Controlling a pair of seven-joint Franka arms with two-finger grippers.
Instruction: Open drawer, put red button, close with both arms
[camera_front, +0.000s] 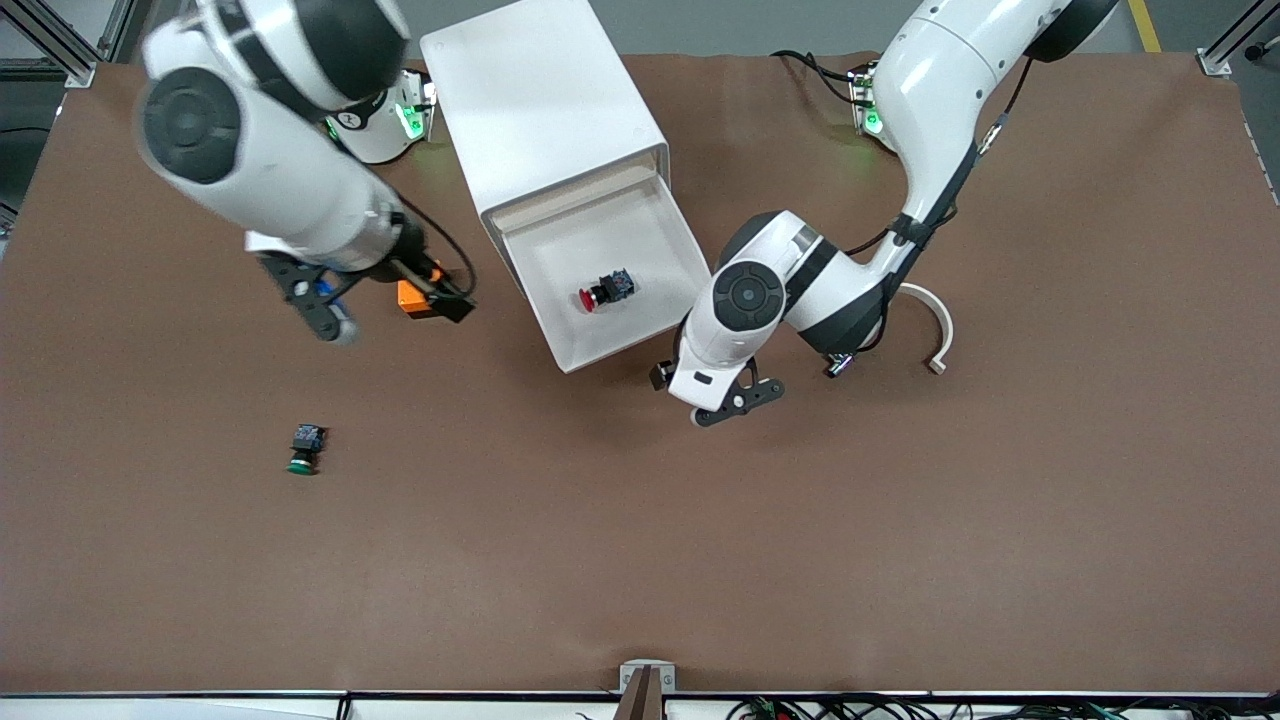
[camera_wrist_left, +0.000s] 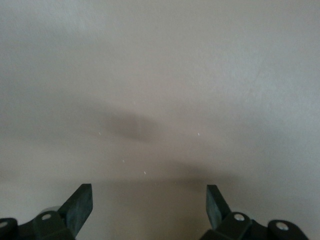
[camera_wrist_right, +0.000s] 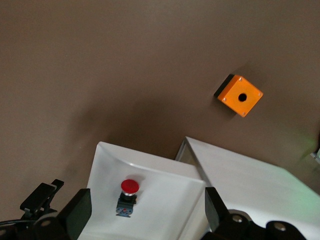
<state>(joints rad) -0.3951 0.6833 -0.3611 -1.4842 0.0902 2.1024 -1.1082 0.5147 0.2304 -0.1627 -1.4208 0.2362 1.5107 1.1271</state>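
Observation:
The white drawer (camera_front: 563, 345) stands pulled out of its cabinet (camera_front: 540, 100). The red button (camera_front: 604, 290) lies on its side on the drawer floor, red cap toward the right arm's side. It also shows in the right wrist view as the red button (camera_wrist_right: 129, 192) inside the drawer (camera_wrist_right: 107, 165). My right gripper (camera_front: 325, 312) hangs open and holds nothing, over the table beside an orange box (camera_front: 410, 297); its fingers (camera_wrist_right: 77, 212) stand wide apart. My left gripper (camera_front: 735, 400) is open over bare table next to the drawer's front corner, its fingers (camera_wrist_left: 80, 205) with nothing between them.
A green-capped button (camera_front: 304, 449) lies on the table nearer the front camera, toward the right arm's end. The orange box (camera_wrist_right: 239, 95) has a round hole in its top. A white curved piece (camera_front: 936, 330) lies by the left arm.

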